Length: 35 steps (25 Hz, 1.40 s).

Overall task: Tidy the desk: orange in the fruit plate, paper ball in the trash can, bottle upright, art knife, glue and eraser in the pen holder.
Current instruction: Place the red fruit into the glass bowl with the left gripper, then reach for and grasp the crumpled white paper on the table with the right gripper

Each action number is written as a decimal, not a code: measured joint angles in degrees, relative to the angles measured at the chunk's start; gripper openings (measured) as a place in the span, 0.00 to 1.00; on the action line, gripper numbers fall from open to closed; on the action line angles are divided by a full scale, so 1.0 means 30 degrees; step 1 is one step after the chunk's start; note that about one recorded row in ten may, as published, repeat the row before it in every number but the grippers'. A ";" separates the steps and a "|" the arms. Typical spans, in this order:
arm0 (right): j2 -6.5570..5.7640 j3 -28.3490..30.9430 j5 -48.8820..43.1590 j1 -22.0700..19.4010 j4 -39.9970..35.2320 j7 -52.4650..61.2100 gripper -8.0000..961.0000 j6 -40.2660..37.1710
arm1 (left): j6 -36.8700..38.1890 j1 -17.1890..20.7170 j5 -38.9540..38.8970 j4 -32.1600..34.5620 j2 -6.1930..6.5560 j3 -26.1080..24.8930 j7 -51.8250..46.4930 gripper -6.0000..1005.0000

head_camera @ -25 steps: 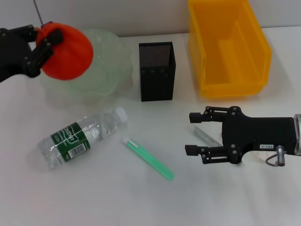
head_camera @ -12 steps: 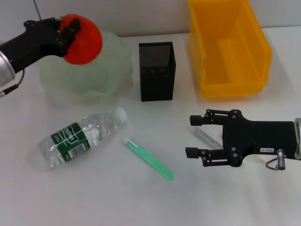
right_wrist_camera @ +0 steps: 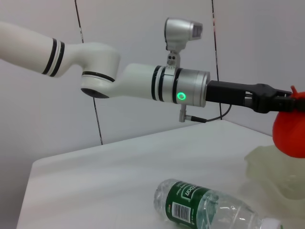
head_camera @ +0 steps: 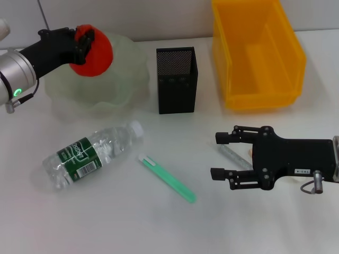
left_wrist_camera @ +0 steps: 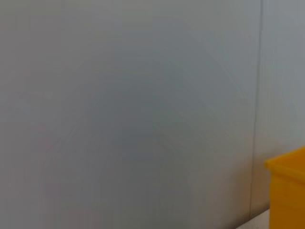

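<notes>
I am holding the smooth red-orange orange (head_camera: pixel 94 51) clamped in my left gripper (head_camera: pixel 79 45) over the wavy translucent fruit plate (head_camera: pixel 114 87) at ten o'clock, while my right gripper (head_camera: pixel 225 156) is resting wide open at four o'clock.

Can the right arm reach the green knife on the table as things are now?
Probably yes. The right gripper is open, low over the table, facing the green knife, with only bare table between them.

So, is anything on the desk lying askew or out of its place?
Yes. The bottle lies on its side in front of the fruit plate, not upright. A green art knife lies loose on the desk. The left hand holds the orange above the plate.
</notes>
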 joint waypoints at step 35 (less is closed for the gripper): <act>-0.0037 0.0283 -0.0379 -0.0171 0.0649 -0.0194 0.80 0.0766 | 0.0615 0.0442 -0.2065 0.1825 0.0292 0.3356 -0.2356 0.81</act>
